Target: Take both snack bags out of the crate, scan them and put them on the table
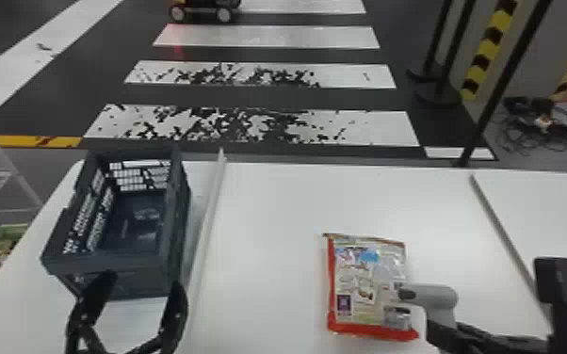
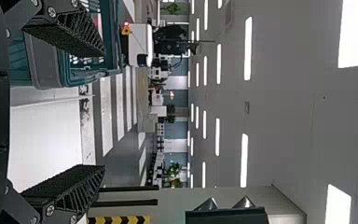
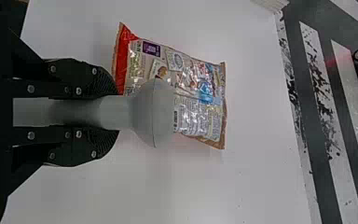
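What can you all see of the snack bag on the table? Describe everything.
The snack bag is a glossy pouch, seemingly plastic or foil, with red along its left and near edges, brown at the far edge, small pictures and a purple patch. It lies flat on the table, right of the crate, partly hidden by the scanner.

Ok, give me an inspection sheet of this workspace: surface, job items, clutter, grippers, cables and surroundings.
Surface: white table.
Crate: upright, open-topped, at left.
Snack bag: lying on the table, right of the crate.
Scanner: gray, its head near the bag.
Clutter: long white strip beside the crate.
Left gripper: open, at the crate's near end.
Right gripper: shut on the scanner.
Cables: tangled on the floor, far right.
Surroundings: white floor stripes; wheeled object ahead.
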Robot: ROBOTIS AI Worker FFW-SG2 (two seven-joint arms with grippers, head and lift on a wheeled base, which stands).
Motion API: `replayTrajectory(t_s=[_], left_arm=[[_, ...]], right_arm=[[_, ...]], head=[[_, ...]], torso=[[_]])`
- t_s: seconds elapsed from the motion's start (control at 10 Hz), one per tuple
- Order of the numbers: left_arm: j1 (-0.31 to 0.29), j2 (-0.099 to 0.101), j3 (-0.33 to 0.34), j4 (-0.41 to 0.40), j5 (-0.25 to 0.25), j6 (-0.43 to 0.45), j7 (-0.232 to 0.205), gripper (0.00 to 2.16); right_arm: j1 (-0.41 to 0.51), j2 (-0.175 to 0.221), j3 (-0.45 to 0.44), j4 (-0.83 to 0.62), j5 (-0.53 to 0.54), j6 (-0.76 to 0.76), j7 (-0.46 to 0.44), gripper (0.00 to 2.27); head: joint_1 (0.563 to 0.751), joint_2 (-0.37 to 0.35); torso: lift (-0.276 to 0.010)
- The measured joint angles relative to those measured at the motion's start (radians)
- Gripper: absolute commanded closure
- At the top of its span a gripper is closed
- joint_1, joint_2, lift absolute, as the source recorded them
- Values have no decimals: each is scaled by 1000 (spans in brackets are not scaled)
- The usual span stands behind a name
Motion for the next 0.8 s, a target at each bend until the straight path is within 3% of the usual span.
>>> replayTrajectory(t_s=[0.8], left_arm=[[8,2,1,-6,0,-15,-1,151]], right_arm=[[-34,11,47,52,13,-27,-6,2256]], head=[[695,66]], torso=[[-94]])
